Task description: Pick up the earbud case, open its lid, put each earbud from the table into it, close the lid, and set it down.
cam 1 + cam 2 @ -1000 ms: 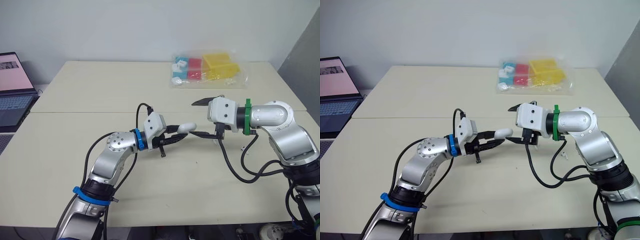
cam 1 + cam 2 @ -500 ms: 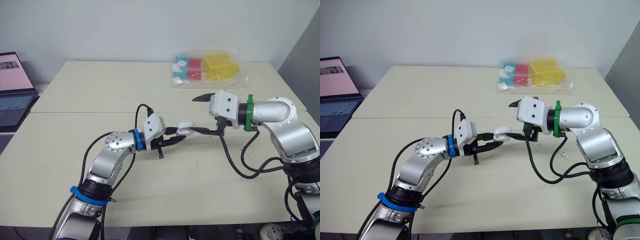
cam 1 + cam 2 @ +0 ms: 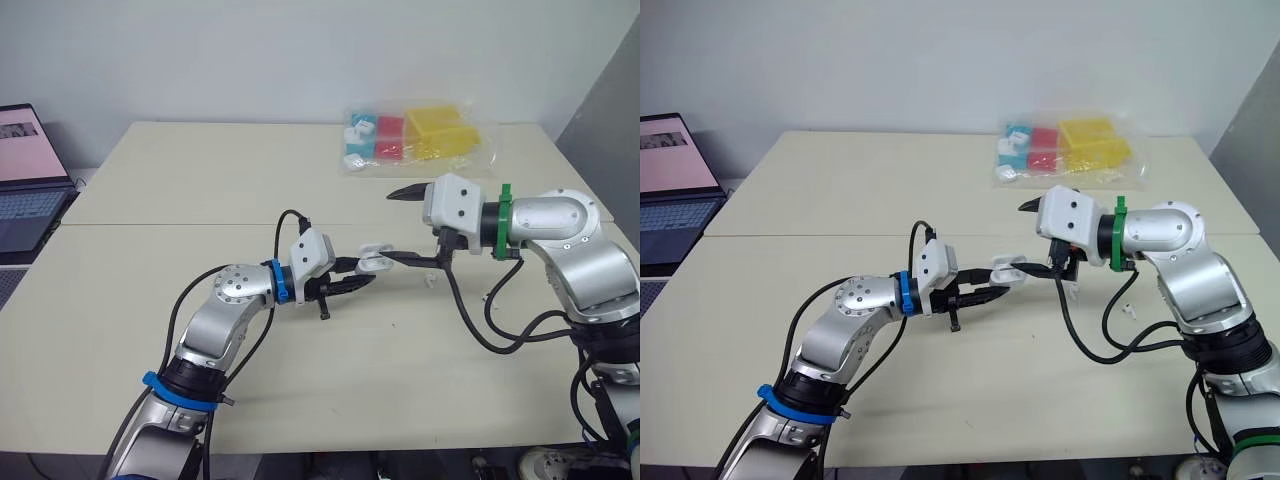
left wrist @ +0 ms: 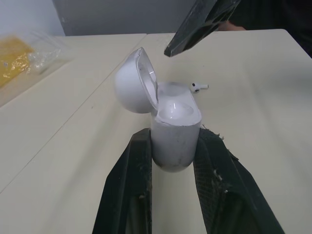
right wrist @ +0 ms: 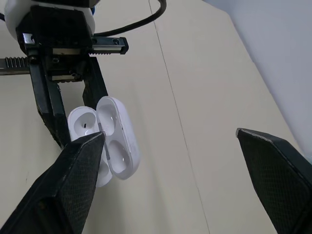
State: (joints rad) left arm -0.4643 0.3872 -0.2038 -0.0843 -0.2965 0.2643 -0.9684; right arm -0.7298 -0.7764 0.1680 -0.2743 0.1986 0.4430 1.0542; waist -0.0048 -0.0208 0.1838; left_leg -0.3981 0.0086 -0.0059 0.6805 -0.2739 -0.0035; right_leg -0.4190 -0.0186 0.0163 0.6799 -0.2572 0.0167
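Student: Since the frame a second ago, the lid of the earbud case point(image 4: 176, 117) has swung up, and the right gripper point(image 3: 390, 226) has risen a little. Is that a fair reading?

Instructor: Yes. Earlier the case was shut, with the right gripper's lower finger pressed close against it. Now the lid point(image 4: 134, 87) stands hinged open, tilted to one side of the body.

Student: What are the largest items in view?

Instructor: The pale table point(image 3: 200, 180), crossed by a seam. An open laptop point(image 3: 25, 180) sits at its left edge. A clear plastic bag point(image 3: 415, 140) of blue, red and yellow boxes lies at the far side.

Student: And the two end effectors?

Instructor: The left gripper point(image 3: 358, 276) is clamped on the lower body of the case, one black finger point(image 4: 129, 190) on each flank. It holds the case above the table near the middle, between the two arms. The right gripper is spread wide, with its fingers point(image 5: 68, 195) far apart. The tip of its lower finger is just beside the opened lid. Whether the two touch cannot be told.

Student: Where are the earbuds?

Instructor: Both sockets of the case look vacant in the right wrist view. One earbud point(image 3: 430, 279) lies on the table below the right gripper. A second earbud point(image 3: 1129, 309) lies further toward the robot's right, near the black cable point(image 3: 470, 325).
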